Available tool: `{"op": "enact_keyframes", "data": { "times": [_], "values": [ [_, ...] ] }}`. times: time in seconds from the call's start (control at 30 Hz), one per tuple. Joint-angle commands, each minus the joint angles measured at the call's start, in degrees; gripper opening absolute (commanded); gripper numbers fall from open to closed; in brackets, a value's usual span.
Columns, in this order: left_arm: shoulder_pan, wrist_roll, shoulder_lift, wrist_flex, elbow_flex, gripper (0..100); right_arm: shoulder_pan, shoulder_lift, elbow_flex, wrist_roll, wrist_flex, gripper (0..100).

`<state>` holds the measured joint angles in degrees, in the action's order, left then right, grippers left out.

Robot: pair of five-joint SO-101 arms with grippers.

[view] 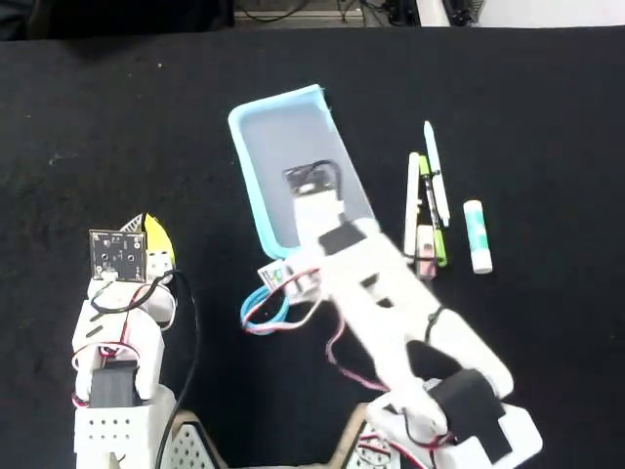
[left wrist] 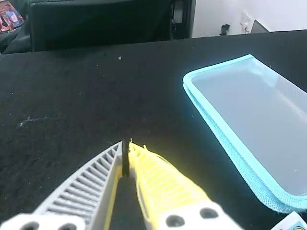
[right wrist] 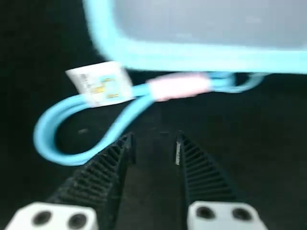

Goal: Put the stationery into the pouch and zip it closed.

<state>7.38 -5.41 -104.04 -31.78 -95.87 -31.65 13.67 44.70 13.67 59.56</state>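
Note:
The light-blue pouch (view: 278,147) lies flat at the table's centre, its blue strap loop (view: 256,311) and white tag (view: 278,276) at the near end. Several pens and markers (view: 430,200) and a glue stick (view: 478,234) lie on the cloth to its right. My right arm (view: 391,313) leans over the pouch's near end. In the right wrist view my right gripper (right wrist: 152,139) is open just short of the strap (right wrist: 72,139) and tag (right wrist: 98,85), holding nothing. My left gripper (left wrist: 125,143) is shut and empty, left of the pouch (left wrist: 249,120).
The black cloth (view: 117,117) stretches open to the left and far side of the pouch. The left arm (view: 117,342) stands at the near left. Red and black cables (view: 342,342) hang along the right arm near the strap.

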Motion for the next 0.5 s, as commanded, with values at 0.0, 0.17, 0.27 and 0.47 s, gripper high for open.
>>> {"op": "enact_keyframes", "data": {
  "times": [0.0, 0.17, 0.27, 0.47],
  "values": [
    [-0.1, -0.4, -0.5, -0.2, -1.5, 3, -4.4, 0.0, -1.1, 1.9, 0.1, 13.1],
    [-0.1, -0.4, -0.5, -0.2, -1.5, 3, -4.2, -1.0, -0.6, 1.9, -0.3, 13.1],
    [-0.1, -0.4, -0.5, -0.2, -1.5, 3, -4.2, -4.6, 0.3, 2.0, -4.4, 13.1],
    [0.0, -0.4, -0.5, -0.2, -1.5, 3, -4.4, -13.4, -3.8, 3.7, -8.2, 13.1]
  ]
}}
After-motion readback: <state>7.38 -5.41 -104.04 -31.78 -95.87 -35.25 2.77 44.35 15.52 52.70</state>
